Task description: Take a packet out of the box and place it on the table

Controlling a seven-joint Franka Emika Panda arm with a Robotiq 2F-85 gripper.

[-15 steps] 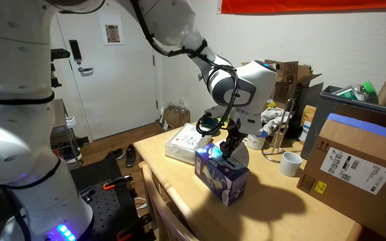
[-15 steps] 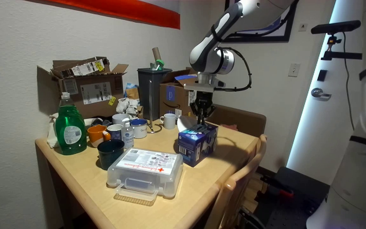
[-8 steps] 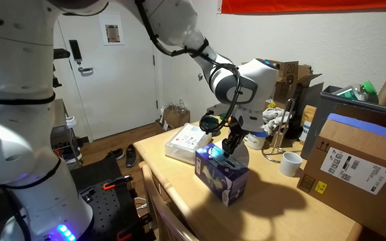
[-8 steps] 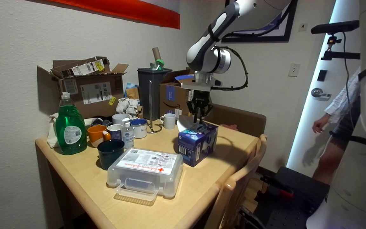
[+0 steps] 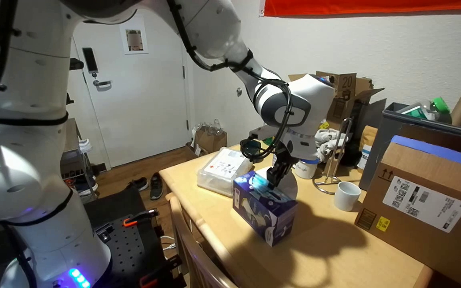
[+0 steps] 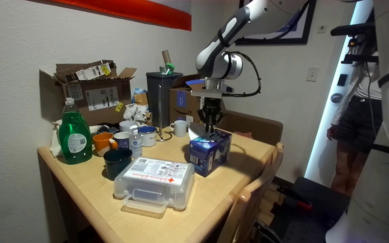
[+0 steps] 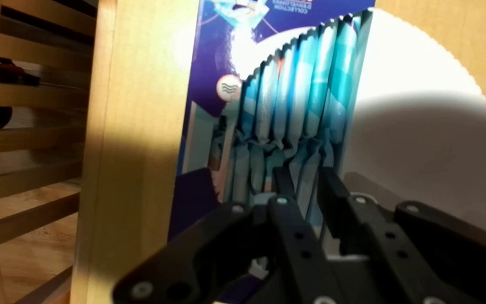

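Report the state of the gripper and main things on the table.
gripper: slightly open
printed box: open, white flap folded out
packets: lined up inside the printed box
clear case: shut
green bottle: upright
teal mug: upright
cardboard boxes: open
gray bin: open

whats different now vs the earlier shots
The gripper has shifted slightly toward the white flap of the box, and its fingers seem to have parted a little. No packet has come out. A person has come into an exterior view. The box, clear case and mugs stayed put.
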